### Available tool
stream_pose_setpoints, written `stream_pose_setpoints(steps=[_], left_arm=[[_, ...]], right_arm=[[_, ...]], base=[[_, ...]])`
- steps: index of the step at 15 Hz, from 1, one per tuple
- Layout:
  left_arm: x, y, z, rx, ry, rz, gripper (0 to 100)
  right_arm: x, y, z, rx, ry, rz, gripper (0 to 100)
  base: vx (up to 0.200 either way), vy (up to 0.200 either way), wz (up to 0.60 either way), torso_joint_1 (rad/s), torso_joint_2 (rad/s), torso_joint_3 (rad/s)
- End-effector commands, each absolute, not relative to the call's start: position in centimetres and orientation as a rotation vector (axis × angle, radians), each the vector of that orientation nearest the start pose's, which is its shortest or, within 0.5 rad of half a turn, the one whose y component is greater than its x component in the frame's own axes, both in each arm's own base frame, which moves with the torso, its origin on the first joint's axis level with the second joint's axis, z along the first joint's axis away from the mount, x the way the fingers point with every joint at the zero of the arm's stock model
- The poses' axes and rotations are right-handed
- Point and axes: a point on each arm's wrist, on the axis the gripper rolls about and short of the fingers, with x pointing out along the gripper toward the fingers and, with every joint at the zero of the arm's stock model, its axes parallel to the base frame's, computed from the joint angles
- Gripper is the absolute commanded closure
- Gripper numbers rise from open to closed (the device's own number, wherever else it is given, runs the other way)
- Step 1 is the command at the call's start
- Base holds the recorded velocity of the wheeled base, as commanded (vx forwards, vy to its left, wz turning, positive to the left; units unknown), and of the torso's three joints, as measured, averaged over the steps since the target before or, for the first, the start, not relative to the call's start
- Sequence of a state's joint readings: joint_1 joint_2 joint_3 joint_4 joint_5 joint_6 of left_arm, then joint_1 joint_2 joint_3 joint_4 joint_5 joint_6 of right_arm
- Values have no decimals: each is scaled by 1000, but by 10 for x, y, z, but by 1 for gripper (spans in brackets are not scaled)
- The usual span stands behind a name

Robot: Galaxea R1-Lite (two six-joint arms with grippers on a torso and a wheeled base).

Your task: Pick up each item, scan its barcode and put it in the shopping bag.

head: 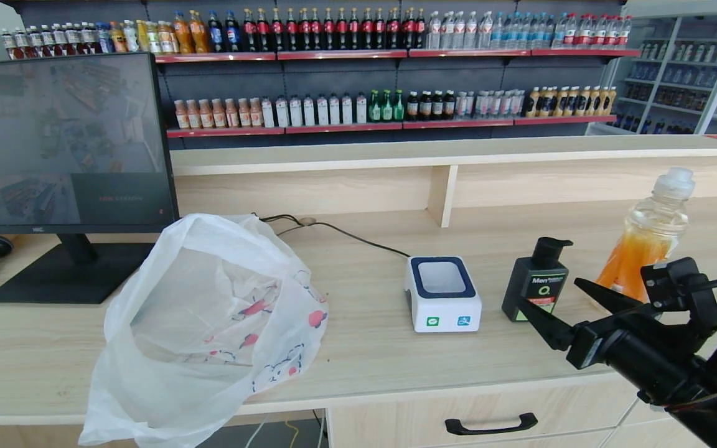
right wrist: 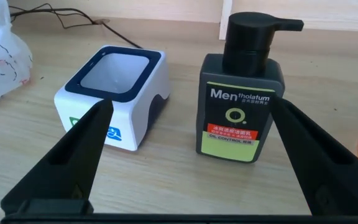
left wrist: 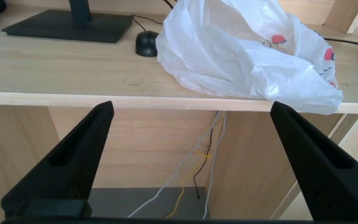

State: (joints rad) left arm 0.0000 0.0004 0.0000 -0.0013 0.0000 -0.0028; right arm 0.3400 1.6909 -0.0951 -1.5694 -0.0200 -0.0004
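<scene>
**Both grippers wide and empty, 2 items standing on the counter**

At the far left of the wooden counter (head: 365, 348) a dark monitor (head: 63, 143) stands on its flat base. Just right of it, the white shopping bag (head: 209, 323) lies slumped with its mouth open, and its lower part hangs over the front edge. The left gripper (left wrist: 191, 106) sits raised in front of the counter, higher than the edge, with its 2 fingers spread wide and nothing between them. The bag lies on the counter ahead of it.

Near the middle stands the white barcode scanner (head: 442, 292), its window facing up and a cable running back from it. Just to its right, apart from it, the dark pump bottle (head: 536, 280) stands upright. Farther right and slightly behind is the orange bottle (head: 648, 239), also upright.

The right gripper (head: 548, 295) hovers near the pump bottle. Its jaws are wide apart and empty, and in the right wrist view the bottle shows between the 2 fingers, untouched.
</scene>
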Motion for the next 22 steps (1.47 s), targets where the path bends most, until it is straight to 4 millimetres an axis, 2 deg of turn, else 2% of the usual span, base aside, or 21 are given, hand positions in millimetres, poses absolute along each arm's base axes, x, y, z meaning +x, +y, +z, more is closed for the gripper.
stream_pose_setpoints(steps=[1, 12, 22], left_arm=[[-23, 0, 76, -3, -2, 0, 0], [-23, 0, 76, -3, -2, 0, 0], [-23, 0, 76, -3, -2, 0, 0]], right_arm=[[203, 71, 116, -7, 36, 321, 0], [221, 71, 111, -9, 44, 295, 0], [224, 70, 111, -10, 42, 285, 0]], base=[[0, 0, 0, 0, 0, 0], [0, 0, 0, 0, 0, 0], [0, 0, 0, 0, 0, 0]])
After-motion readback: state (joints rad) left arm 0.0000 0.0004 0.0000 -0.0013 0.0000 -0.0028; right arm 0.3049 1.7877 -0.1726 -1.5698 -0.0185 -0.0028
